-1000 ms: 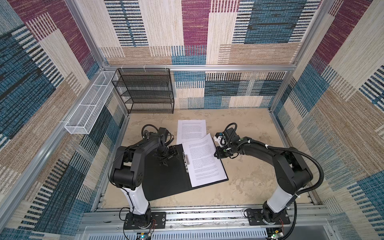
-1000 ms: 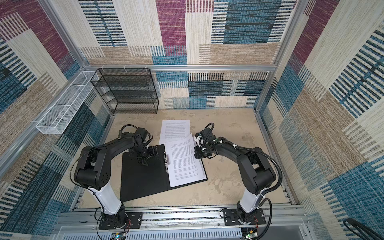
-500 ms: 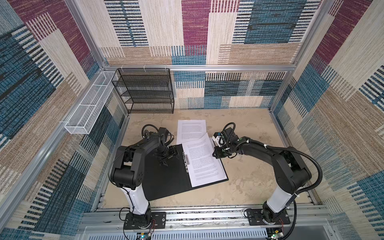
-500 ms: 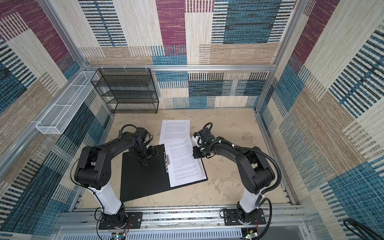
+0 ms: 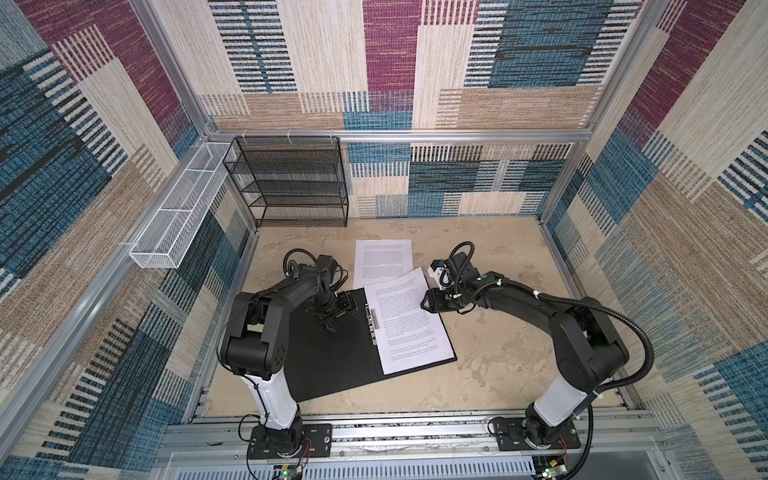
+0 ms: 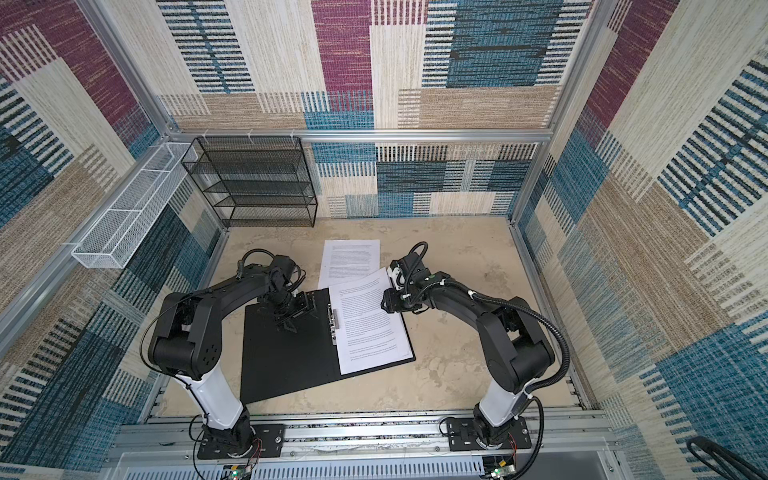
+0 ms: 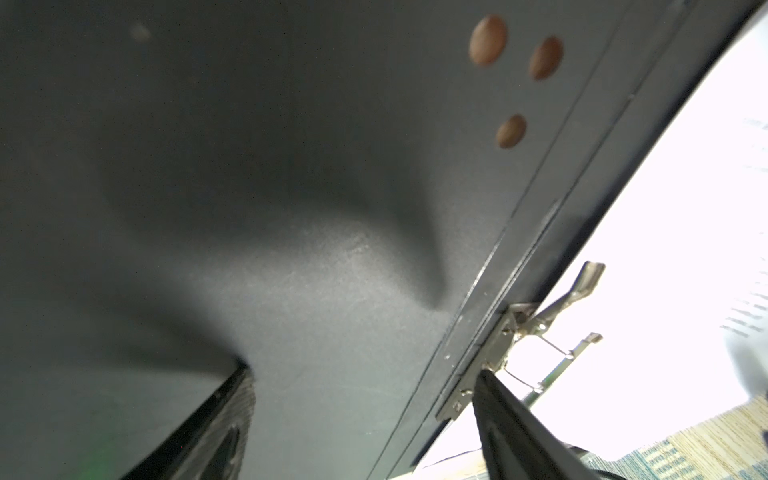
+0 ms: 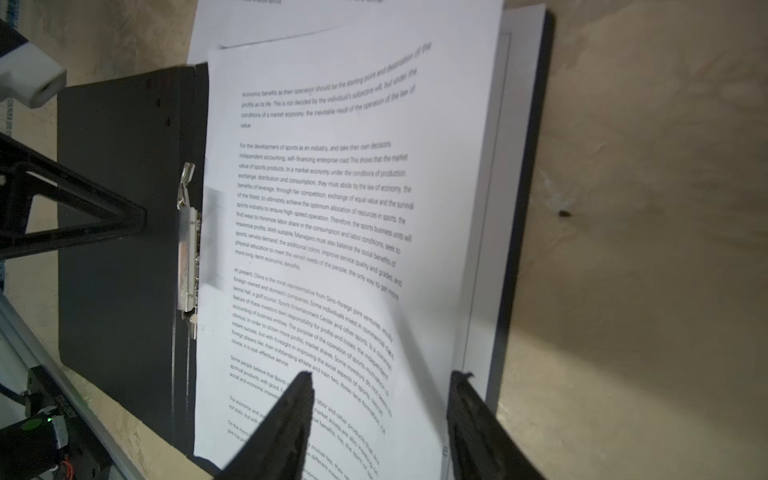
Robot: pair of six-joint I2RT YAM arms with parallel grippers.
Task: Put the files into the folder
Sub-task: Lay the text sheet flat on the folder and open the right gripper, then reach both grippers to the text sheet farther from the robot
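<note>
Folder (image 5: pixel 332 365): open flat on table (image 5: pixel 498 353), black inside up, metal clip (image 5: pixel 373 322) at spine.
Top sheet (image 5: pixel 409 328): printed text, lying on right leaf, slightly askew.
Second sheet (image 5: pixel 382 257): on table beyond folder, near edge overlapped by top sheet.
Left gripper (image 7: pixel 361 415): jaws apart, tips down at left leaf, near clip.
Right gripper (image 8: pixel 380 399): jaws apart, over top sheet's outer edge, nothing clamped.

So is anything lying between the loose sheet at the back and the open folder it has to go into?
No separate object. The sheet on the folder overlaps the back sheet's near edge, and the right gripper, fingers apart, hangs over the folder's right half.
</note>
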